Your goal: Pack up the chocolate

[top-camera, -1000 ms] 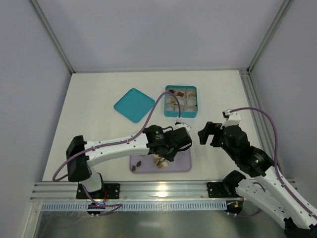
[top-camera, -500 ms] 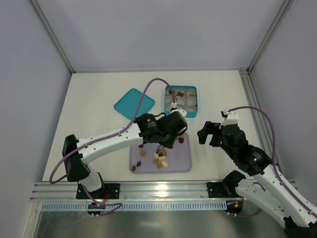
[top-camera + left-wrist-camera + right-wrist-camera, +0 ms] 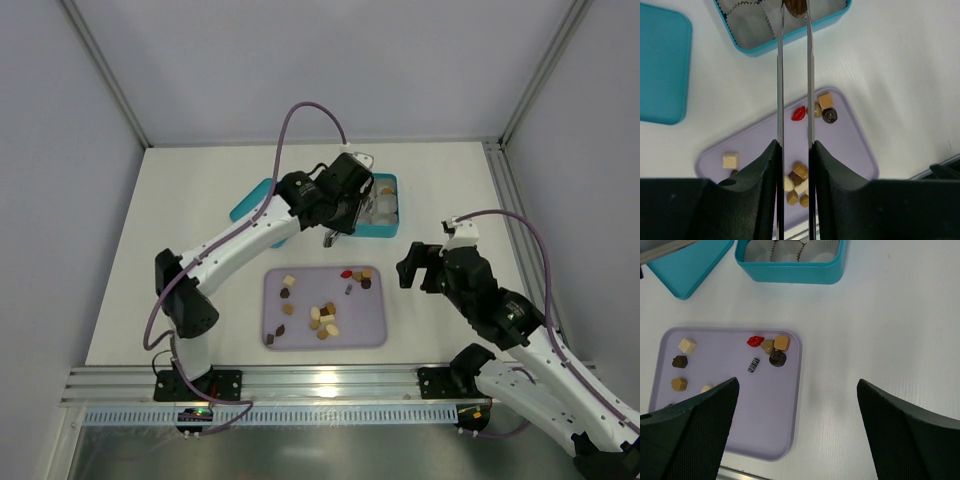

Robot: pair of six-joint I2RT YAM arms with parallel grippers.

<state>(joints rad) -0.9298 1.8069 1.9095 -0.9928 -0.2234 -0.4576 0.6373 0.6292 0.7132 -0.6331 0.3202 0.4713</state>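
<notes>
1. A small dark brown chocolate piece (image 3: 795, 7) is pinched at the tips of the left gripper (image 3: 795, 11), whose thin metal fingers are set narrowly apart. It is held over the near part of the teal square box (image 3: 790, 274), which is lined with white crinkled cups (image 3: 790, 251).
2. Other small chocolate pieces (image 3: 782, 342) are scattered on the lilac rectangular tray (image 3: 775, 430), near of the box.
3. The right gripper (image 3: 797, 425) is spread wide and empty, by the tray's right edge.
4. A teal rounded lid (image 3: 660, 65) is laid left of the box.

Teal box (image 3: 756, 50), lined with white crinkled cups (image 3: 747, 22), sits right beneath the left claw (image 3: 795, 7); teal lid (image 3: 662, 65) lies to its left; lavender tray (image 3: 850, 145) in front, all on the white tabletop (image 3: 895, 65).
</notes>
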